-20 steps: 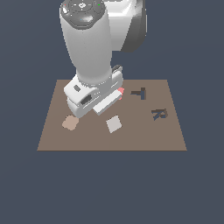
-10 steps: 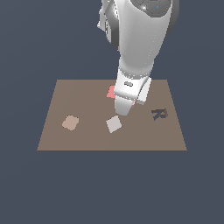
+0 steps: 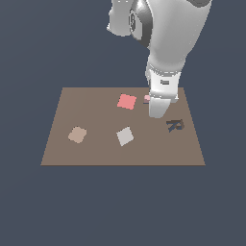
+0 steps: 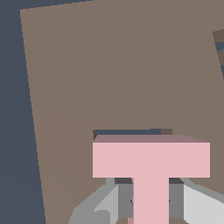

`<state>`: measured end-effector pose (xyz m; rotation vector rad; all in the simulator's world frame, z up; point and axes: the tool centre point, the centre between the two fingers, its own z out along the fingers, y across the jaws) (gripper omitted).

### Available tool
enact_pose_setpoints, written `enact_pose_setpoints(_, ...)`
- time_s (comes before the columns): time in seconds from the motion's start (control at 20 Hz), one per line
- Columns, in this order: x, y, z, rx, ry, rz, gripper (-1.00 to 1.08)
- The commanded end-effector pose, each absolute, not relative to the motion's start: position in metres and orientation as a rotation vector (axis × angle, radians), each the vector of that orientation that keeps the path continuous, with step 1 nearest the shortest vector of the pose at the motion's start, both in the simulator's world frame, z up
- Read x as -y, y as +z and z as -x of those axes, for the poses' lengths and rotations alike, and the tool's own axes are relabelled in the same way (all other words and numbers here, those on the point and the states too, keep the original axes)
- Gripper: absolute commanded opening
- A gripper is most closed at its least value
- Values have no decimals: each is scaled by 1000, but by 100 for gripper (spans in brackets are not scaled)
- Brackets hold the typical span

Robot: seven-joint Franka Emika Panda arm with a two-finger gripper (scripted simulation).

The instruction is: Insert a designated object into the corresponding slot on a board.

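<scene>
Wrist view shows the end effector gripping the pink T-block just over the dark T-slot in the board; insertion is underway, and lowering calls for exact alignment.

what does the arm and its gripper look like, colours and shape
The arm is glossy white with bulky rounded links and darker grey bands at the joints. It narrows to a white, boxy wrist section. In the wrist view the gripper has flat, angular light grey fingers. No cables are visible.

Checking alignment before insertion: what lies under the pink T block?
Under the T block a dark slot edge shows in the board; the block covers the rest.
</scene>
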<state>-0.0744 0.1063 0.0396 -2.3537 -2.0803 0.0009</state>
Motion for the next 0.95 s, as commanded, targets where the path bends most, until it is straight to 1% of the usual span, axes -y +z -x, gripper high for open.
enact_pose_setpoints(0.0,-108,40,76,2097,1,2340,-100)
enact_pose_setpoints(0.4,-108,30,78,2101,0,2337,-100)
enact_pose_setpoints(0.45,-108,30,78,2101,0,2337,100)
enact_pose_setpoints(0.9,-108,30,78,2101,0,2337,100)
